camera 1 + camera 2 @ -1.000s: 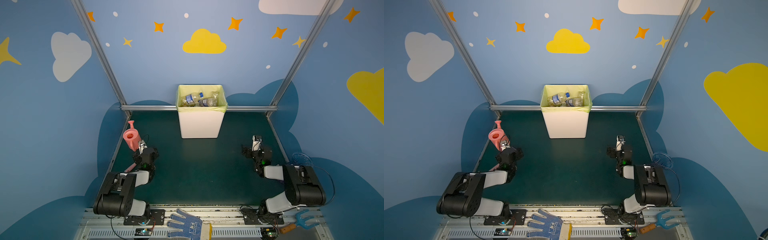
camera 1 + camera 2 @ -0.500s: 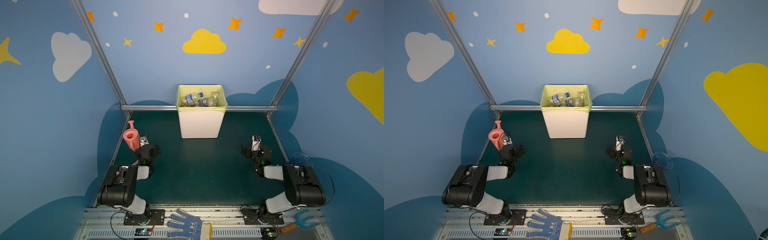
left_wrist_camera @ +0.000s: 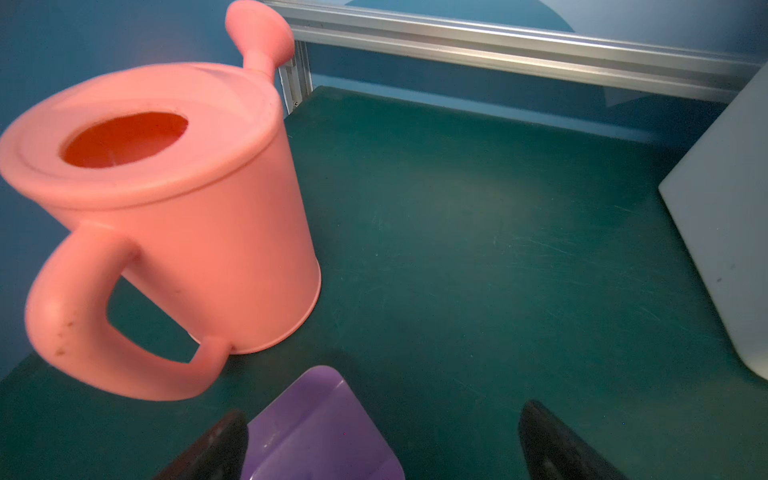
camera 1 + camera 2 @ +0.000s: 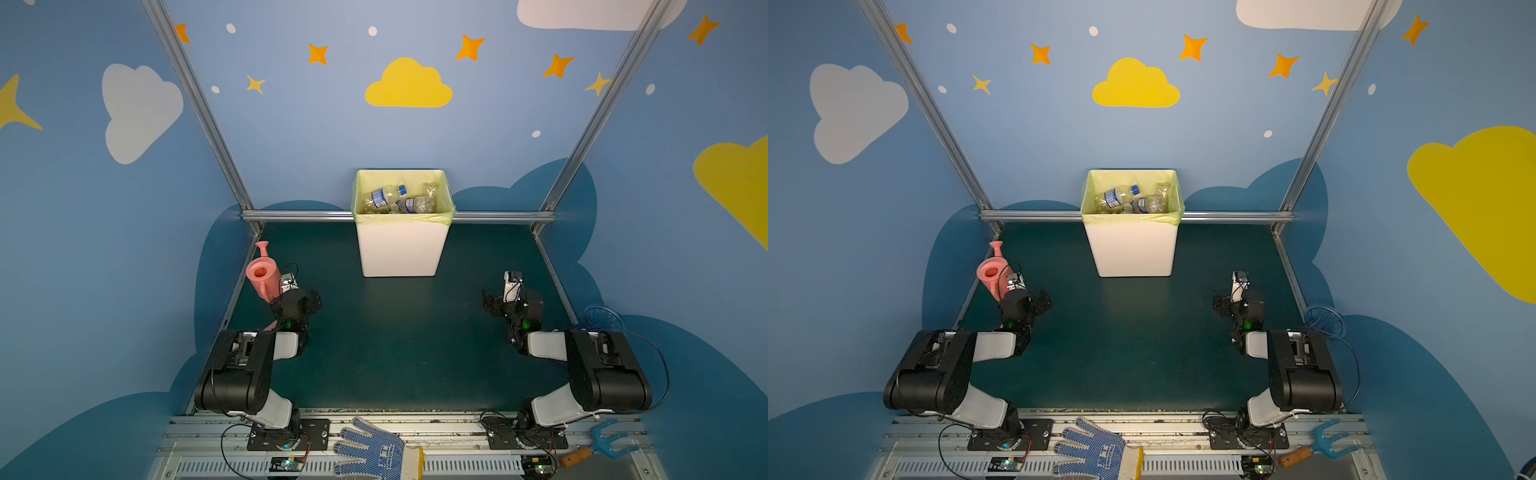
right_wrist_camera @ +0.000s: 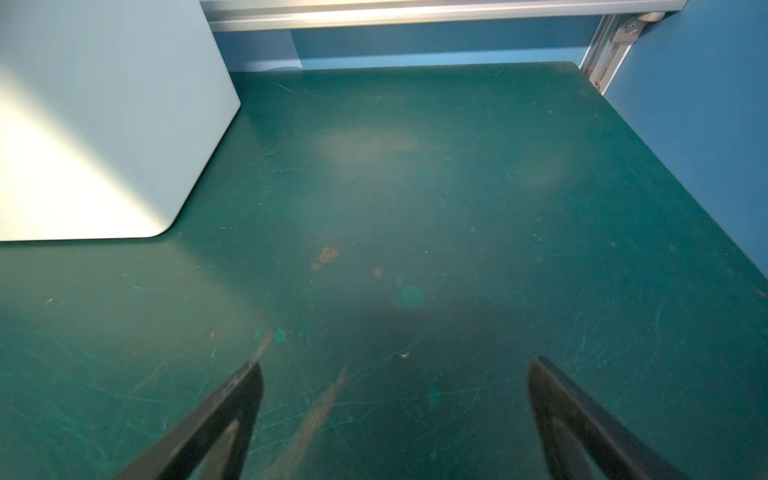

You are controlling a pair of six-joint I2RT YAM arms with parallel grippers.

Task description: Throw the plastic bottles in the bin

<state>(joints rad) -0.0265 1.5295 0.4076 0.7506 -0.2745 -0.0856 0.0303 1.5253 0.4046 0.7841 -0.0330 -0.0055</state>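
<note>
The white bin [image 4: 401, 249] [image 4: 1133, 249] with its yellow-green liner stands at the back middle of the green table. Several clear plastic bottles [image 4: 386, 196] [image 4: 1121, 196] with blue labels lie inside it; I see bottles nowhere else. My left gripper [image 4: 305, 300] [image 3: 382, 415] hovers low at the left, open, with its jaws wide apart, beside the pink watering can. My right gripper [image 4: 492, 302] [image 5: 395, 374] hangs low at the right, open over bare table, with the bin's wall [image 5: 104, 124] ahead of it to one side.
A pink watering can [image 4: 262, 274] [image 3: 174, 216] stands at the left edge. A purple scoop [image 3: 320, 424] lies under the left gripper. Aluminium rails [image 4: 299, 215] border the table. A blue dotted glove [image 4: 374, 451] and a blue hand fork [image 4: 602, 442] lie on the front frame.
The left arm has swung its shoulder round and its gripper has shifted slightly toward the back. The right arm has not moved.
</note>
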